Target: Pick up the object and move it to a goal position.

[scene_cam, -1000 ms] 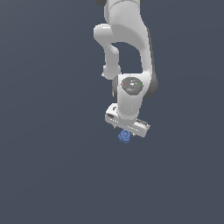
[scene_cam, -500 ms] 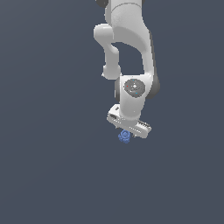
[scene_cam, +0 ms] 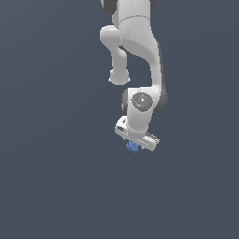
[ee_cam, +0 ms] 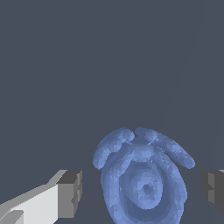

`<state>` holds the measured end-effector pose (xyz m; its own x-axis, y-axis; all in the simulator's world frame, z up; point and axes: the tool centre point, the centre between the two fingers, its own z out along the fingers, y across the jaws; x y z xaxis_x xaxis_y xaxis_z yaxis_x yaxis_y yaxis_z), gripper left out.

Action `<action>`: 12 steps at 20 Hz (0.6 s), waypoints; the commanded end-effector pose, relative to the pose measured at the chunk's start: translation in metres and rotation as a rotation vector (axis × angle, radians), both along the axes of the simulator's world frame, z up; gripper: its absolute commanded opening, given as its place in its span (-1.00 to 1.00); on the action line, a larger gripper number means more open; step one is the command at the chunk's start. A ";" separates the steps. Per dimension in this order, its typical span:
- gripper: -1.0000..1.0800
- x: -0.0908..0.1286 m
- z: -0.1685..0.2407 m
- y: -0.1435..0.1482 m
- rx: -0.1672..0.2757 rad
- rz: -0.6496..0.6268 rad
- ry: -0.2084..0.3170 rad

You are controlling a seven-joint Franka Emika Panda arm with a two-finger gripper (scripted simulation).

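Observation:
The object (scene_cam: 132, 147) is a small blue knobbly lump lying on the dark flat surface, right under the white hand of the arm. In the wrist view the object (ee_cam: 142, 183) fills the space between the two fingers, with a gap showing on either side of it. My gripper (ee_cam: 142, 190) is open and straddles the lump; one grey pad (ee_cam: 71, 192) and the other pad (ee_cam: 213, 187) stand apart from it. In the exterior view the gripper (scene_cam: 134, 144) is mostly hidden by the hand's body.
The white arm (scene_cam: 135, 42) reaches down from the top of the exterior view. Around the lump there is only the plain dark grey surface (scene_cam: 56, 177).
The wrist joint has turned a little and the hand has sunk slightly over the blue lump. The lump itself has stayed in place.

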<state>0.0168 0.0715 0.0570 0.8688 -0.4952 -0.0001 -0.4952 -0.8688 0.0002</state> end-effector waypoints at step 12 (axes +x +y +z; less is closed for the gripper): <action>-1.00 0.001 -0.017 0.000 0.000 -0.001 0.000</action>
